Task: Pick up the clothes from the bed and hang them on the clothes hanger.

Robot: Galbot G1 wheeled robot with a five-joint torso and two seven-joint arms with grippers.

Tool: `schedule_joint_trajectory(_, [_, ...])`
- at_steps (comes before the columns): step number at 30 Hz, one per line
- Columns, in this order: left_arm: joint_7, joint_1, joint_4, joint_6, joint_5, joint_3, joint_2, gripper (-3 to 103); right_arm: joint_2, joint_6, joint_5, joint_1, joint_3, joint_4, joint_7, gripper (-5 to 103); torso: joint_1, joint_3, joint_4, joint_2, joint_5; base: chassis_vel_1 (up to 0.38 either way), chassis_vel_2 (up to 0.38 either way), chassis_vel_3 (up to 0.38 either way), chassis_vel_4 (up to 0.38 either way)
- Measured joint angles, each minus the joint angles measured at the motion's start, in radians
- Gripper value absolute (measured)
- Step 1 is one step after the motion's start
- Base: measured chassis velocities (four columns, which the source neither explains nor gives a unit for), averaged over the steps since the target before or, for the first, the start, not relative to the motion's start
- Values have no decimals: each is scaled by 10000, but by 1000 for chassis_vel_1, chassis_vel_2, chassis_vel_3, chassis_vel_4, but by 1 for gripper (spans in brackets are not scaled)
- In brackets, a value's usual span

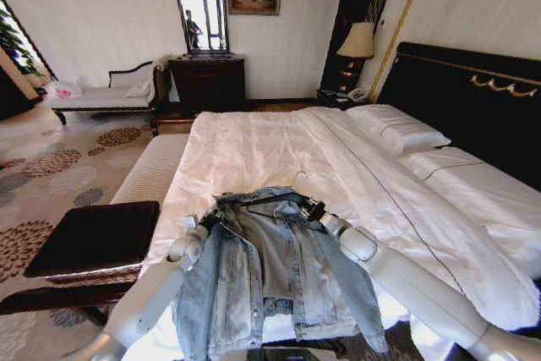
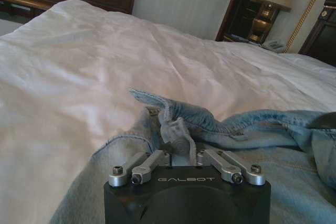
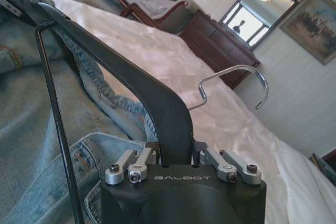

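Head view shows the denim jacket [image 1: 275, 276] lying at six o'clock on the bed [image 1: 262, 154]. The left gripper [image 1: 213, 218] is pinched on a fold of collar denim; the right gripper [image 1: 311, 209] is clamped on the clothes hanger [image 1: 270, 199]. Its bar lies across the collar, so threading looks underway, though whether either shoulder is seated is hard to tell. No containers.

Patterned carpet [image 1: 51, 166], dark dresser [image 1: 208, 82], mirror [image 1: 201, 10], unlit lamp [image 1: 357, 41].
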Motion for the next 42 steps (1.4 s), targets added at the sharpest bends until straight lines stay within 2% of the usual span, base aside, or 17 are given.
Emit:
schedule_joint_trajectory(3, [-8, 250, -256, -9, 63, -104, 52, 4, 230, -69, -13, 606, -487, -569, -26, 30, 0, 0, -2, 0, -3, 0, 0, 0, 0])
schedule_joint_trajectory(7, [-71, 463, -509, -11, 86, -211, 66, 1, 542, -73, -65, 1437, -1241, -1380, -77, 30, 1, 0, 4, 0, -2, 0, 0, 0, 0])
schedule_joint_trajectory(11, [-140, 557, -750, -11, 106, -220, 110, 1, 803, -56, -145, 2135, -1957, -2071, -144, 30, 1, 0, -3, 0, -4, 0, 0, 0, 0])
schedule_joint_trajectory(17, [-141, 781, -1153, -11, 171, -311, 205, 1, 1214, -213, -72, 2861, -2793, -2588, -138, 30, 1, 0, 0, 0, -2, 0, 0, 0, 0])
schedule_joint_trajectory(27, [-218, 1370, -1851, 11, 336, -412, 168, 1, 1945, -711, 211, 3264, -3224, -3080, 124, 30, 1, 0, 1, 0, -2, 0, 0, 0, 0])
schedule_joint_trajectory(36, [-331, 1530, -2297, 49, 387, -284, 216, 1, 2481, -737, 339, 3648, -3555, -3408, 206, 30, 2, 0, -1, 0, -2, 0, 0, 0, 0])
schedule_joint_trajectory(42, [-348, 1568, -2324, 74, 416, -125, 199, 1, 2972, -677, 432, 4133, -4177, -3384, 229, 30, 0, -1, -1, 1, -3, 0, 0, 0, 0])
